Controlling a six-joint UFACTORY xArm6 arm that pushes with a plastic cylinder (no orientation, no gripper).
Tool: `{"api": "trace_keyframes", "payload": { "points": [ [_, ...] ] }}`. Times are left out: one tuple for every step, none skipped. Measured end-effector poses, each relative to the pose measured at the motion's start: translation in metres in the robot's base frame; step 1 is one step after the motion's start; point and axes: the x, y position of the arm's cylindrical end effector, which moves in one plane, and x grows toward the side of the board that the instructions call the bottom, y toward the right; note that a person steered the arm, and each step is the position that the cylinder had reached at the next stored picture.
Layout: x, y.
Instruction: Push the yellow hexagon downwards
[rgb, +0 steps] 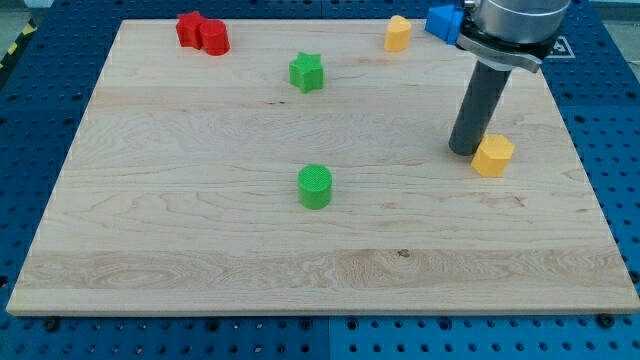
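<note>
Eight blocks sit on the wooden board (200, 230), w/ my tip (462, 150) planted at the view's right, touching or just beside the upper-left edge of the yellow hexagon (493, 155). No jaws on this rig, so nothing opens or closes and nothing is held; the rod just rests w/ its end on the board, contact side-on only. Hexagon lies mid-height on the right side, w/ bare board below it, so there's room to travel toward the view's bottom. Tip stands a bit left of and above the block's centre, prob. because a push must come from the top side; from this offset, though, I judge the shove would send it down-right, not straight down, so shifting the tip over the block's top edge first looks wise. Other blocks are well apart and out of the path: green cylinder (315, 187) at centre, green star (307, 72) above it, two red blocks (203, 32) touching at top left, a second yellow block (398, 33) and two blue blocks (443, 21) near the top edge, the blue ones partly hidden by the arm.
</note>
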Motion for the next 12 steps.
{"api": "trace_keyframes", "payload": {
  "points": [
    [0.0, 0.0],
    [-0.003, 0.002],
    [-0.03, 0.005],
    [-0.032, 0.027],
    [-0.019, 0.047],
    [-0.01, 0.053],
    [-0.009, 0.053],
    [-0.012, 0.052],
    [-0.016, 0.046],
    [-0.011, 0.042],
    [-0.002, 0.042],
    [0.008, 0.042]
  ]
}}
